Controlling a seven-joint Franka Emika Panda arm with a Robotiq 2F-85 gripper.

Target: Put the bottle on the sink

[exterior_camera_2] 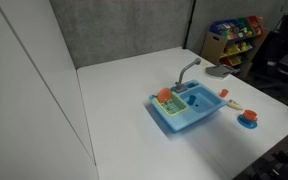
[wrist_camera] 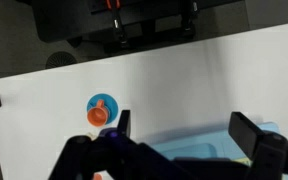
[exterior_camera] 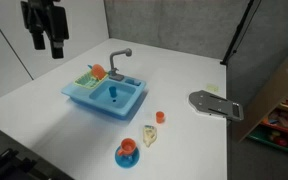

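Two fingers (wrist_camera: pixel 246 135) of the gripper (exterior_camera: pixel 48 50) are spread wide with nothing between them, hanging high over the table (exterior_camera: pixel 34 105), well apart from the sink (exterior_camera: pixel 106 97). The bottle (exterior_camera: pixel 150 135) sits on the table near the sink, just beside the orange cup on a blue plate (exterior_camera: pixel 127 152).

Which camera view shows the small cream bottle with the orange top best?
An exterior view: the bottle sits unblocked on the table, apart from the sink. In an exterior view from beyond the sink, the bottle is only a small pale speck. The wrist view does not show it clearly.
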